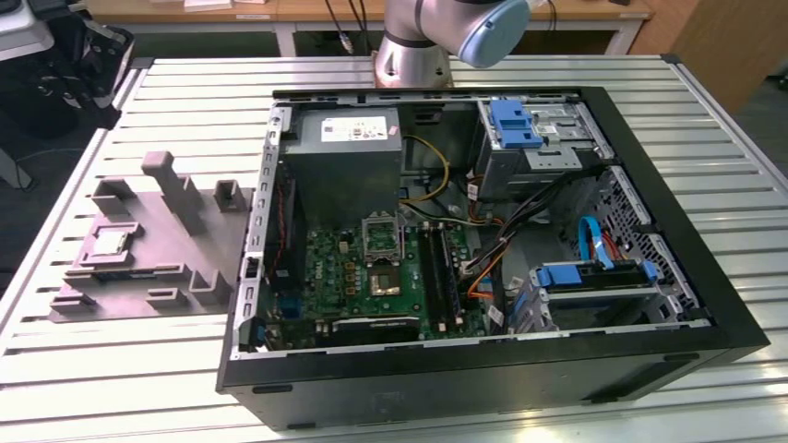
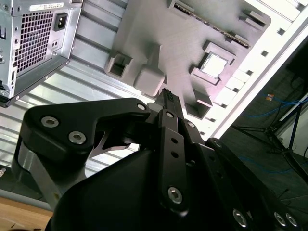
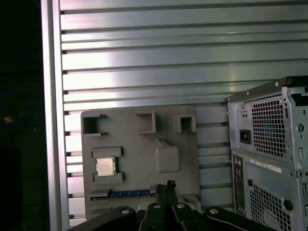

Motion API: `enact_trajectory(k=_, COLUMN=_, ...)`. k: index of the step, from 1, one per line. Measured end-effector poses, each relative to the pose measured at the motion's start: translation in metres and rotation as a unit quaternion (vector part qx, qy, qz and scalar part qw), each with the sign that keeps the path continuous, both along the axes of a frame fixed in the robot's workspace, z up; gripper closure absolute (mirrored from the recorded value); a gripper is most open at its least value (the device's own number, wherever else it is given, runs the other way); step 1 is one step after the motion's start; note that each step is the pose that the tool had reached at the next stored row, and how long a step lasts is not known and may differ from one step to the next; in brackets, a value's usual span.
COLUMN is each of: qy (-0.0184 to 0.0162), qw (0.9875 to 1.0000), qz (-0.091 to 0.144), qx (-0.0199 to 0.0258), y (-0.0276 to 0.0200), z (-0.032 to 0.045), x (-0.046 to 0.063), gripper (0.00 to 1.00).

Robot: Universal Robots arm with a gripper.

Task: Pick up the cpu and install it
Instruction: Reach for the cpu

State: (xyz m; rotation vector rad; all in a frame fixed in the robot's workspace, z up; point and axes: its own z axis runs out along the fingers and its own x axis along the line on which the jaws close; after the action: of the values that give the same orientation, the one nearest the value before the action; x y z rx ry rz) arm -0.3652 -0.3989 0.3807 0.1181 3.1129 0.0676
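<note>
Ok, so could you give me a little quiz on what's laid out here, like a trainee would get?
1. Multiple choice: where is the cpu lying?
A. in a pocket of the grey tray
B. in the motherboard socket
C. on the bare table slats

2. True or false: the computer case lies with its side open, so the boards and cables inside can be seen.

3. Fill in the blank: in the exterior view, the grey tray sits outside the computer case, on the exterior view's ____.

Key: 1 A. 2 true. 3 left.
</note>
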Motion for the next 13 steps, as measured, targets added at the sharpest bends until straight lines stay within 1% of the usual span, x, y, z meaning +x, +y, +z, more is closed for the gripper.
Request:
enact_trajectory(k=5, qy=0.0000, qw=1.0000, qz=0.000, qx=0.0000, y=0.0000, z=0.0000, x=-0.0023, gripper=0.89)
enact_trajectory(k=13, qy=0.0000, qw=1.0000, qz=0.000, qx=0.0000, y=0.0000, z=0.0000, x=-0.0099, gripper=0.89)
